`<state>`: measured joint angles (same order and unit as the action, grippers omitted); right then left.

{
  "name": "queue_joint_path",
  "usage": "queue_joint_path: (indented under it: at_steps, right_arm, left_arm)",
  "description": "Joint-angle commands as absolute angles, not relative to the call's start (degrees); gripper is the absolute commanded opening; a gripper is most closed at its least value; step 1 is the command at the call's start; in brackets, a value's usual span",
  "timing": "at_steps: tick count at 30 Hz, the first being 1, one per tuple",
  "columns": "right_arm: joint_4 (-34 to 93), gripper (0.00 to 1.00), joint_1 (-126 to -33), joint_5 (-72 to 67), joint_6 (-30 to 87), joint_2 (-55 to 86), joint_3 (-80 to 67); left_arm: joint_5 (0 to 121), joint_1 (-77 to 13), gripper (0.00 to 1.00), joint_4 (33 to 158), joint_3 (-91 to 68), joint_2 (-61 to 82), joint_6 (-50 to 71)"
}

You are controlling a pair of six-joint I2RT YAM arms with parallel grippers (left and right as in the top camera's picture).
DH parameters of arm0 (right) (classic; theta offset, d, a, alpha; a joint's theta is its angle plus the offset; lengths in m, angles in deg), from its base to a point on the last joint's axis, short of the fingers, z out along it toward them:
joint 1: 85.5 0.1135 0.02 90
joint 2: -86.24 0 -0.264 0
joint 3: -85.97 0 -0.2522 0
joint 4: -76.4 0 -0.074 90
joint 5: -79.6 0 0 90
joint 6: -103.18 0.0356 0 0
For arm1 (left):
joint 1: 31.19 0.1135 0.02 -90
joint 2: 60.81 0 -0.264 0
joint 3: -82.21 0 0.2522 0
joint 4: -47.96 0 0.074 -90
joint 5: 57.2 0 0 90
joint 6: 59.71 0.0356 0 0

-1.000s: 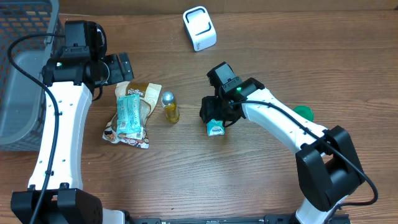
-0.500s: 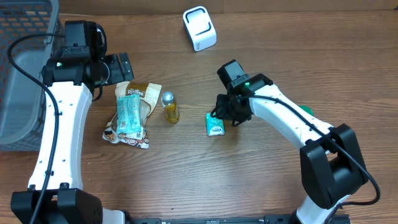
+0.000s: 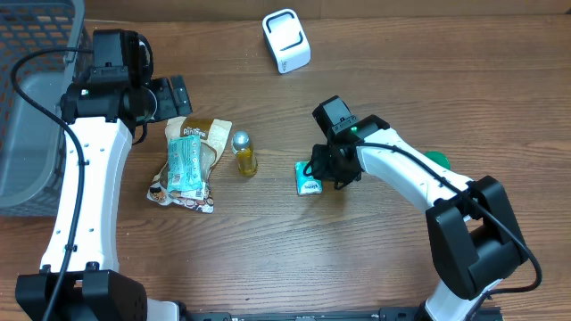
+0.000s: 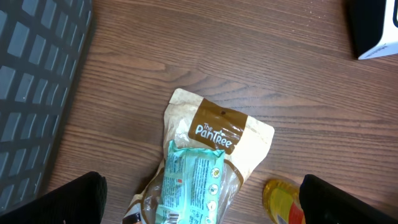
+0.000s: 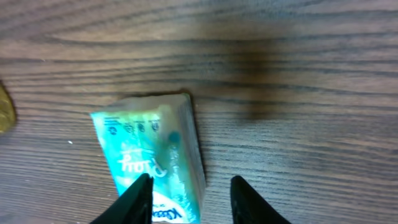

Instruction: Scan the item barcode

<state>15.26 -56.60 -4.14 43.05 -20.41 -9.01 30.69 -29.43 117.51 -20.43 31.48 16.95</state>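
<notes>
Teal tissue pack (image 3: 309, 179) lay flat on the table (image 3: 268, 259) near centre, well below the white scanner (image 3: 286, 40) at 12 o'clock. We saw the right gripper (image 5: 189, 199) down at the pack's 2 o'clock side, jaws partly apart: one fingertip (image 5: 138, 198) over the pack, the other on bare wood just beside it, nothing clamped. Left gripper (image 3: 174, 96) hung fully spread and empty above the snack bags (image 3: 187, 160). Yellow bottle (image 3: 244, 153) sat at the pack's 9 o'clock.

Wooden table (image 3: 268, 259), grey mesh basket (image 3: 36, 27) at its left edge, brown snack bag (image 3: 212, 135) just beside small yellow bottle (image 3: 244, 157)
</notes>
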Motion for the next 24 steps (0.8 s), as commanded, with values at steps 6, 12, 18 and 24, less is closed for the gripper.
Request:
queue_joint_path:
  at_steps: [6, 12, 18, 24]
  right_arm:
    - [20.9, 0.36, -56.3, 2.1, 43.4, -19.3, -12.6]
    - [22.4, 0.35, -56.3, 10.8, 43.4, -19.3, -12.6]
    - [22.6, 0.36, -56.3, 12.5, 43.3, -19.3, -12.6]
    - [23.4, 0.36, -56.3, 10.0, 43.4, -19.3, -12.6]
  left_arm:
    - [30.9, -29.3, 1.0, 117.6, -21.7, 31.6, 16.6]
    - [30.9, -29.3, 1.0, 117.6, -21.7, 31.6, 16.6]
    - [30.9, -29.3, 1.0, 117.6, -21.7, 31.6, 16.6]
    - [30.9, -30.2, 1.0, 117.6, -21.7, 31.6, 16.6]
